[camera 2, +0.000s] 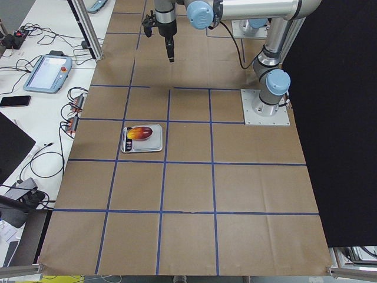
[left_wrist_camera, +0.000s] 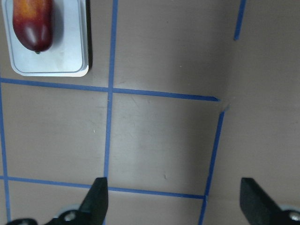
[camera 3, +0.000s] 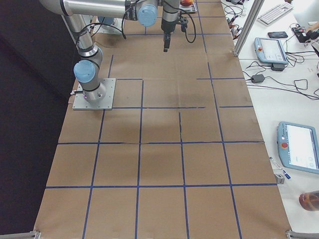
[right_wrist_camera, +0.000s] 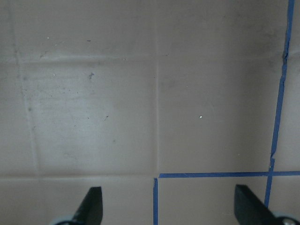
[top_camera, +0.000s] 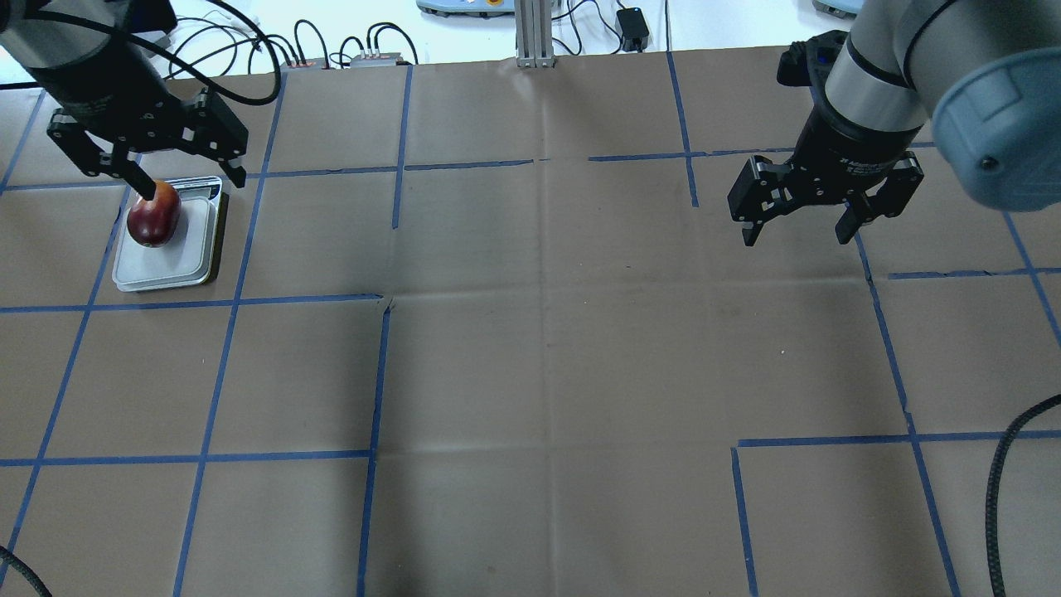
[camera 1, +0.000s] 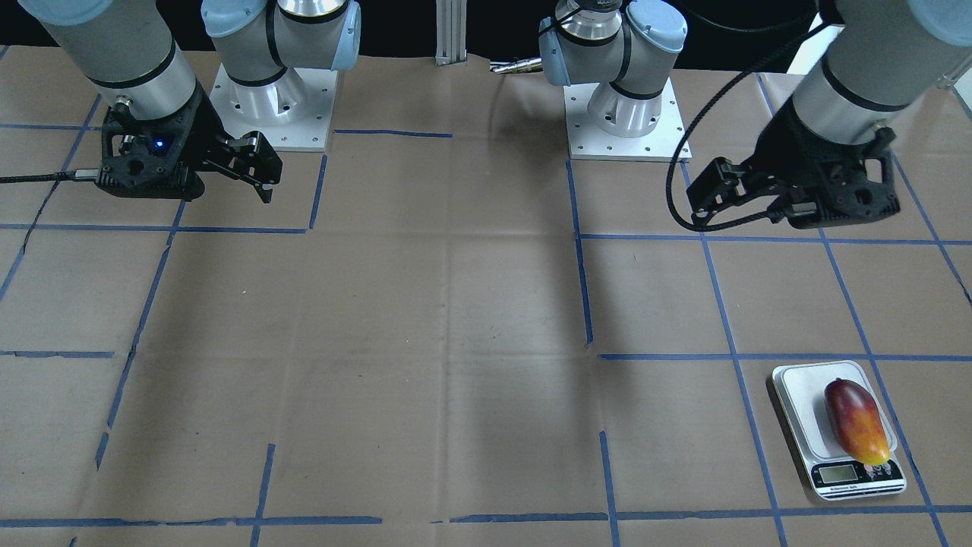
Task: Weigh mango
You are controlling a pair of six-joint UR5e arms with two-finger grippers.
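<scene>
Mango: the mango (camera 1: 856, 420) lay lengthwise on the platform of the scale (camera 1: 801, 403), on the robot's left side of the table (camera 1: 456, 342), towards the far edge.
Left gripper: the left gripper (top_camera: 192, 178) hung above the table near the scale, jaws spread wide and holding nothing.
Right gripper: the right gripper (top_camera: 797, 232) hovered well apart over bare paper, fingers parted and empty.
Stage: judged from this, the fruit was placed and only the reading remained.
Risk, placement: the yellow tip reached to the display (camera 1: 837, 475) end, so it might lean on the housing or buttons and falsify the weight.
Risk, rolling: the smooth rounded fruit sat towards one side of the platform; a knock from the nearby left arm could roll it off.
Hard to make out: the digits on the display were too small to read.
Hidden: in the overhead view a left finger overlapped the mango's far end and covered the display; contact there could not be judged, though the wrist view suggested clearance.
</scene>
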